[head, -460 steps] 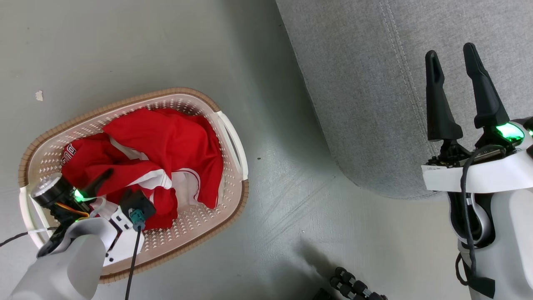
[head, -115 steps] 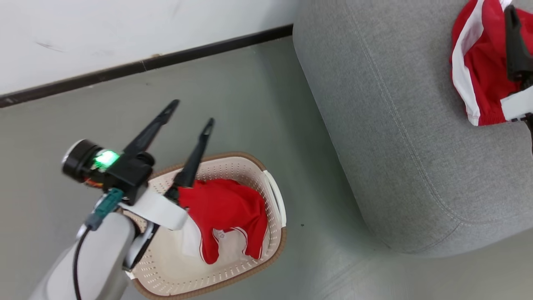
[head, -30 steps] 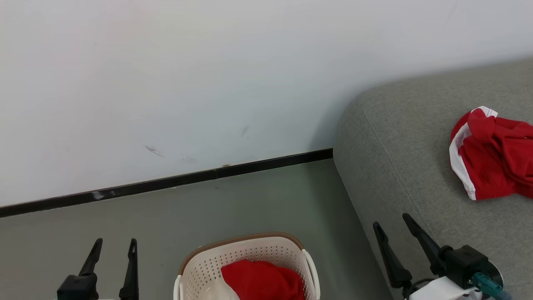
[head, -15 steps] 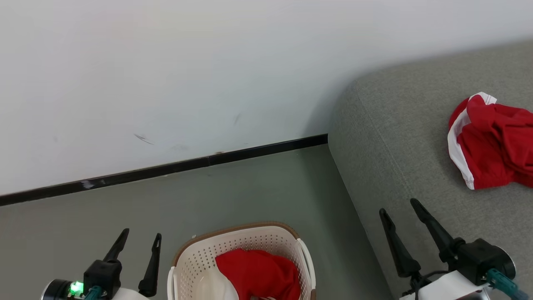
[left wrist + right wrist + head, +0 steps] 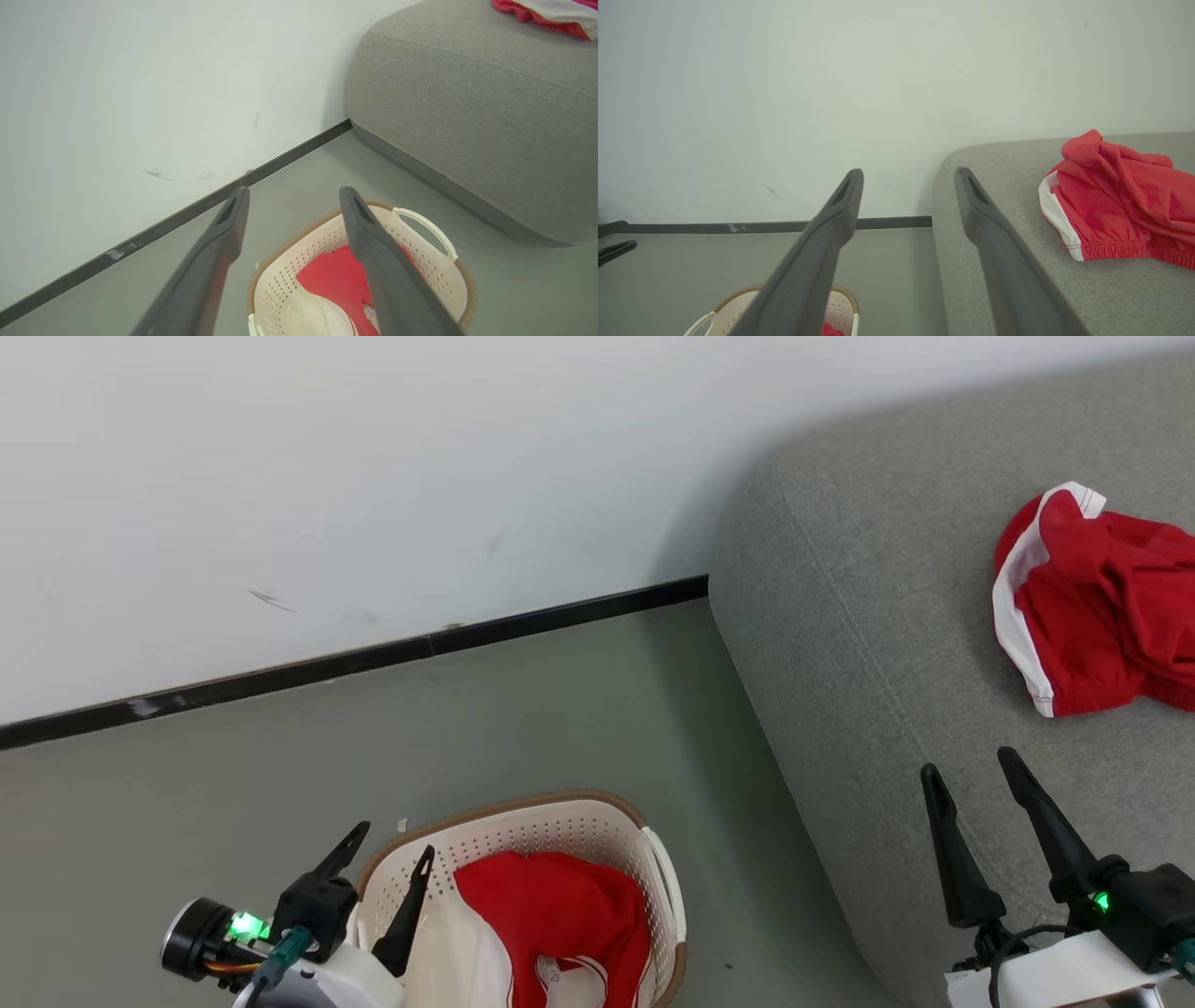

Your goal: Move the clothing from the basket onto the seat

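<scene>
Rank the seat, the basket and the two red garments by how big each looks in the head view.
1. the seat
2. the basket, cut off by the bottom edge
3. the red garment on the seat and the red garment in the basket: look alike in size, both cut by the frame, so unranked.

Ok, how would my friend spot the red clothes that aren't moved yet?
Find the big grey seat by the white wall; on the floor beside it stands a cream basket with a brown rim. The red garment with white trim lies inside it, unlike the other red garment, which lies on top of the seat.
</scene>
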Controlling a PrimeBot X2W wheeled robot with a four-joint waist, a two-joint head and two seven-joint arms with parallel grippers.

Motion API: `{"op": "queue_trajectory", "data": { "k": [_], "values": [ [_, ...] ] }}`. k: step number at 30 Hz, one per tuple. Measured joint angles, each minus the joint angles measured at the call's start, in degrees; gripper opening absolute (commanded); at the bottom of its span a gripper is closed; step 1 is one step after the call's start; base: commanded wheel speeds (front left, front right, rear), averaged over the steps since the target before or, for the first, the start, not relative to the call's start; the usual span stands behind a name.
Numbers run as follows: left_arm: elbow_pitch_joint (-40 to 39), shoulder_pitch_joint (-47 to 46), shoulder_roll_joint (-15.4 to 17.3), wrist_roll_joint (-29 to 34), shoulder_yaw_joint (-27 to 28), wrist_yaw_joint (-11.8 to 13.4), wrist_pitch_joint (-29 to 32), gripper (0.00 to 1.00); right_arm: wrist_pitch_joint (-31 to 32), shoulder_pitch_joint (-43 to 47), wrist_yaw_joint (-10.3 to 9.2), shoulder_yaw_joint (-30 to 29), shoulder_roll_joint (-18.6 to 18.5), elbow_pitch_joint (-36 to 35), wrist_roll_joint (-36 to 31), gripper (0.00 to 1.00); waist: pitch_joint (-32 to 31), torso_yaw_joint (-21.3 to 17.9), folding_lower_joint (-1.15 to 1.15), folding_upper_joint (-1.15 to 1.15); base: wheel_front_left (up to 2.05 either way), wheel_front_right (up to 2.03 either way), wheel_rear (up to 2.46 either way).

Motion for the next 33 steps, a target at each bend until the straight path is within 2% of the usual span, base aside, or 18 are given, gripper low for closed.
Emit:
{"op": "queue_trajectory", "data": {
  "k": [10, 16, 33],
  "values": [
    [5.0, -5.7, 0.0, 3.9, -4.5, -2.5, 1.4, 1.0, 0.0, 0.7, 0.0, -1.1, 0.4, -3.0, 0.0, 1.0, 5.1, -2.2, 0.0, 0.0, 0.0, 0.0, 0.0],
    [7.7, -7.7, -0.4, 4.8, -5.7, -2.8, 1.9, 1.0, 0.0, 0.1, 0.0, -1.9, 0.8, -4.9, 0.0, 1.0, 8.8, -3.8, 0.0, 0.0, 0.0, 0.0, 0.0],
    [14.0, -13.4, -0.2, 6.8, -5.6, -2.6, 2.4, 1.0, -0.1, -10.5, 0.0, -4.5, 1.1, -8.9, 0.2, 1.0, 19.6, -8.7, 0.0, 0.0, 0.0, 0.0, 0.0]
  ]
}}
